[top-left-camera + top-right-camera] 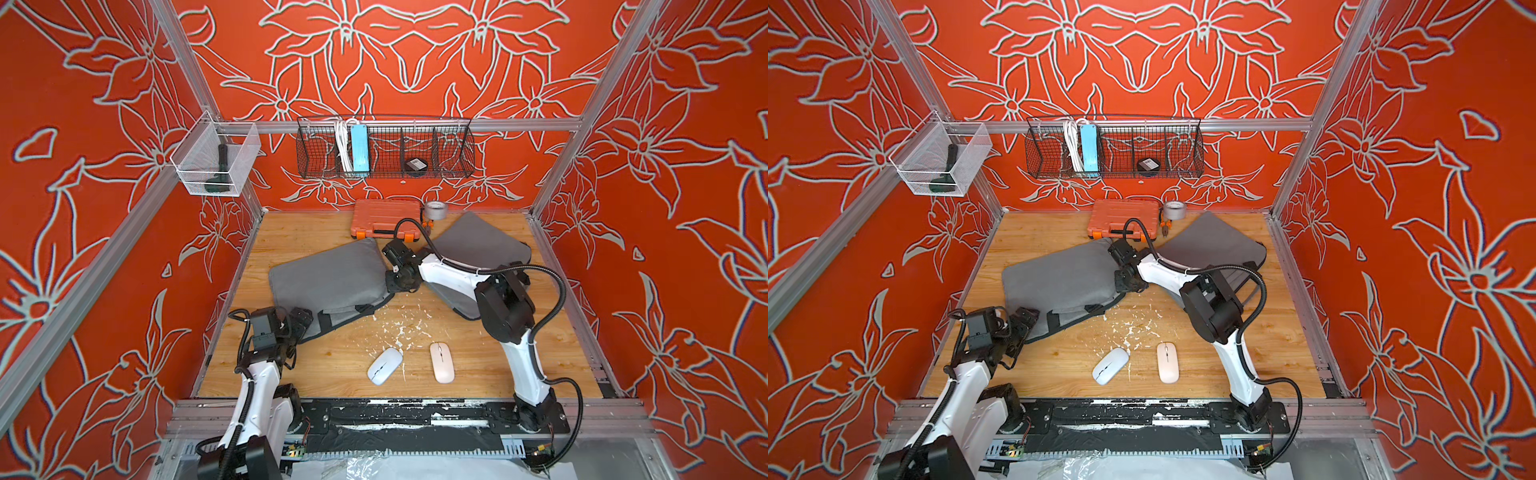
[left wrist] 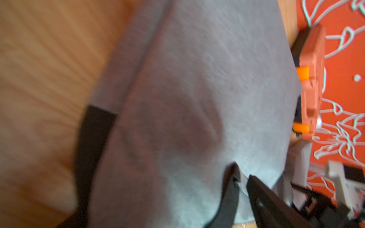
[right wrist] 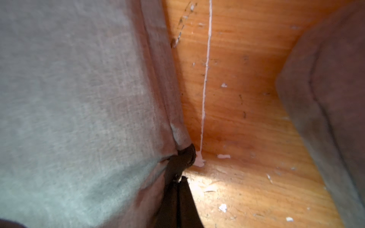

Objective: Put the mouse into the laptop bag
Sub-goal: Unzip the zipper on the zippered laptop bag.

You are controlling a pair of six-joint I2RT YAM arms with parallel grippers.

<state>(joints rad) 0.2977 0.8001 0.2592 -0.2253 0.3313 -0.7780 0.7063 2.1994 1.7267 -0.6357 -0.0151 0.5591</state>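
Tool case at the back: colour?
Orange; the tool case shows best in a top view.

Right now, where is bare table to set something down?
Bare wood: back left, between left bag and orange case; front left, between left gripper and white mouse. Crowded: the gap beside the right bag, where the right gripper sits.
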